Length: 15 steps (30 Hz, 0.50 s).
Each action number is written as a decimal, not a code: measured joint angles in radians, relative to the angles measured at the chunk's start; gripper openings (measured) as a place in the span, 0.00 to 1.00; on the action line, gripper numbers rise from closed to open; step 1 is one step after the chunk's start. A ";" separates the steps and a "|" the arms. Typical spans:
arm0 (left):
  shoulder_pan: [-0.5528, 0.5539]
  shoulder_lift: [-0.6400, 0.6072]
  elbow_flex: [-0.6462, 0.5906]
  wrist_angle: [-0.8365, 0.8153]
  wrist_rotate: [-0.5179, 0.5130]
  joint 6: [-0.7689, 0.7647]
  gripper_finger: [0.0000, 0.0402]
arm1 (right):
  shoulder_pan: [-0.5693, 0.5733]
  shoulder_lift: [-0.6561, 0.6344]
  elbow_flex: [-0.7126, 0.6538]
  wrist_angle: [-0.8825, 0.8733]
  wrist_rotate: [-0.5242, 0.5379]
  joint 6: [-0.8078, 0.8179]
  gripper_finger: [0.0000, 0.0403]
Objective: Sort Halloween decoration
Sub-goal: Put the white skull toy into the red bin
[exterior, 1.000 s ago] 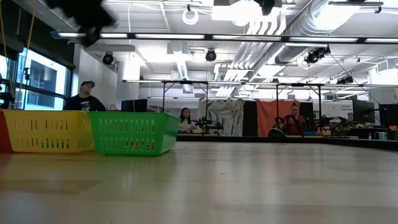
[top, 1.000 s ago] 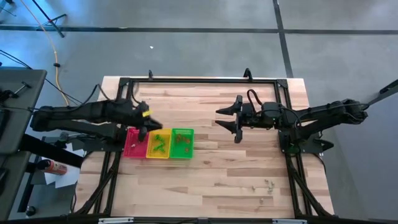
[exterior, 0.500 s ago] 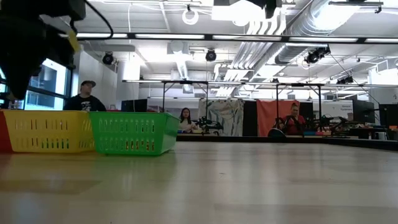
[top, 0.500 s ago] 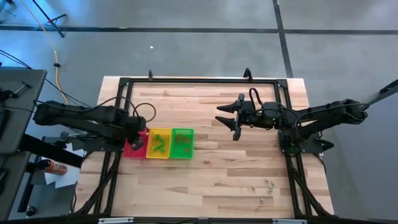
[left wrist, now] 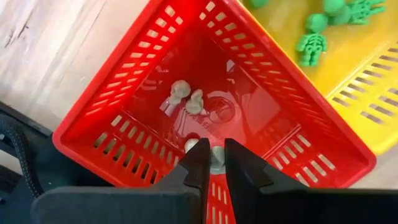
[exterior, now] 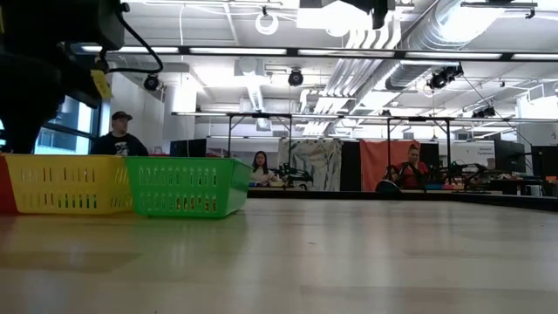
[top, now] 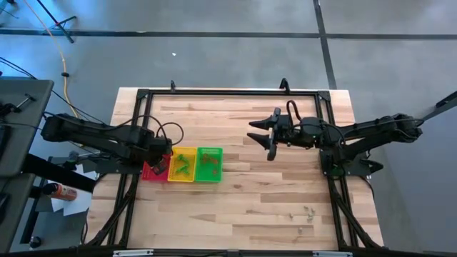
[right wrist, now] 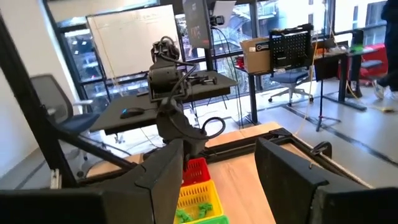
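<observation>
Since a second ago, when it hung over the yellow tray (top: 182, 164), the left pincer (left wrist: 211, 163) has dropped above the red tray (left wrist: 124, 93), apparently pinching a pale grey trinket (left wrist: 216, 155), axis unclear; the right pincer (top: 261, 135) waits spread.

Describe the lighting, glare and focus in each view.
High view: even, soft light, faint shadows by the trays. Low view: bright ceiling strips, sheen on the table, left arm a dark blur. Left wrist view: glare spot on the red tray floor, pincer silhouetted. Right wrist view: bright windows, own fingers soft.
</observation>
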 joint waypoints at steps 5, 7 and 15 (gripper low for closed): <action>0.000 0.005 0.000 0.001 0.000 0.017 0.09 | 0.000 0.000 0.000 -0.001 0.070 0.059 0.48; 0.000 0.006 0.000 0.004 0.000 0.017 0.10 | 0.000 0.000 0.000 -0.002 0.079 0.058 0.48; 0.000 0.005 0.000 0.030 0.023 0.013 0.25 | 0.000 0.000 0.000 -0.004 0.079 0.091 0.48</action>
